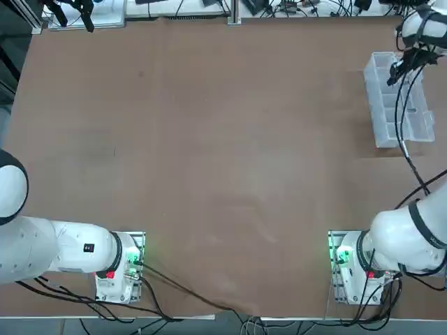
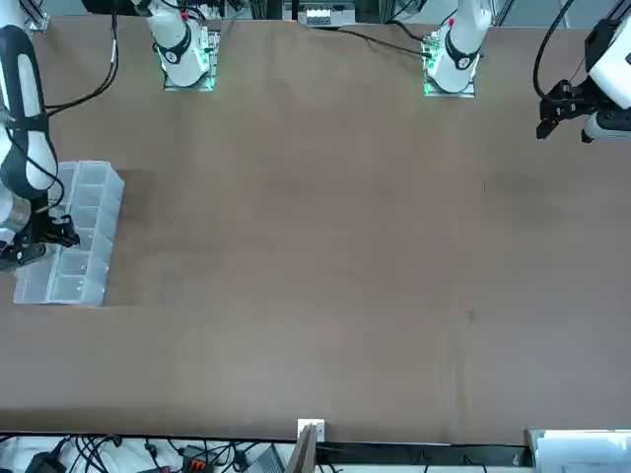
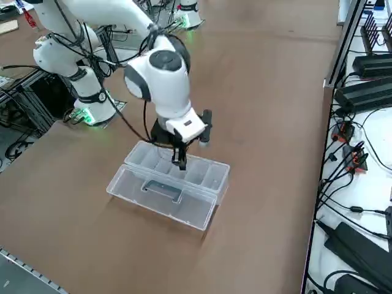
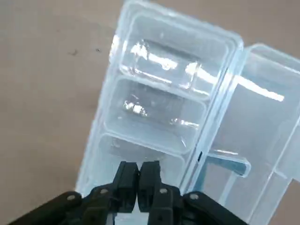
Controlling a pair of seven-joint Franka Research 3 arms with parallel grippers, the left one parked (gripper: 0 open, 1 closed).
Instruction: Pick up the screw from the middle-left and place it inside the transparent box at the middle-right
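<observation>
Screw: not showing for sure anywhere. A thin dark mark (image 1: 114,151) is sitting on the left part of the table (image 1: 237,160) in the top view, and it could be the screw, but I can't tell it from a scratch. A small dark spot (image 4: 200,156) is also showing along the hinge side of the transparent box (image 3: 214,177), too small to name. Nothing in the compartments is reading clearly as a screw either. The box is lying on the table at the right, its lid (image 3: 153,196) swung open beside the compartments. The right gripper (image 4: 139,165) is hanging over the compartment side, fingers closed together, tips meeting; no screw is showing between them, and whether one is pinched there I can't tell. Progress, then: the box is standing ready and the arm is positioned above it, but neither the pick nor the drop is confirmable. If the screw is in the grip, lowering a little and letting go over one compartment is probably all that's left. If that mark is the screw, the whole pick and place is remaining.
</observation>
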